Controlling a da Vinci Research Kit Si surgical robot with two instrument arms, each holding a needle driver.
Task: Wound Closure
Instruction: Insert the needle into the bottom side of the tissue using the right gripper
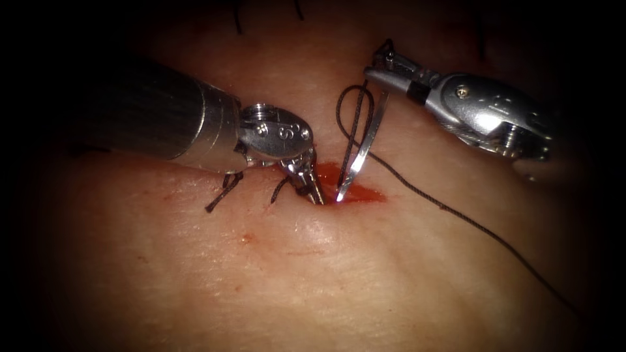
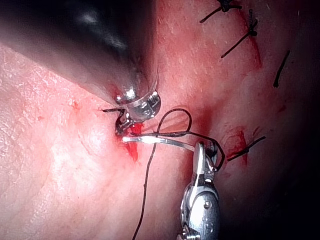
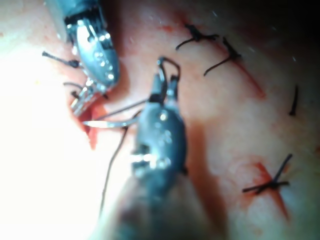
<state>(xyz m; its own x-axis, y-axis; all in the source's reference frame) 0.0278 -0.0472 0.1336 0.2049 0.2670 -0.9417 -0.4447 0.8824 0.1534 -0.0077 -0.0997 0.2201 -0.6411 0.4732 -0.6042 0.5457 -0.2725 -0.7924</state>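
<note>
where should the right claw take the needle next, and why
Probably a small dip of the needle tip into the cut. The right claw grips the needle near its thread end, and the tip hovers just over the red fluid, not in the tissue. The left claw rests at the cut's left edge.

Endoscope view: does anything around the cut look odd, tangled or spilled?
The red fluid stands out. The right end effector holds the needle near its thread end, tip at the cut, where red fluid pools. The thread loops loosely beside the needle. The left end effector rests at the cut's edge.
</note>
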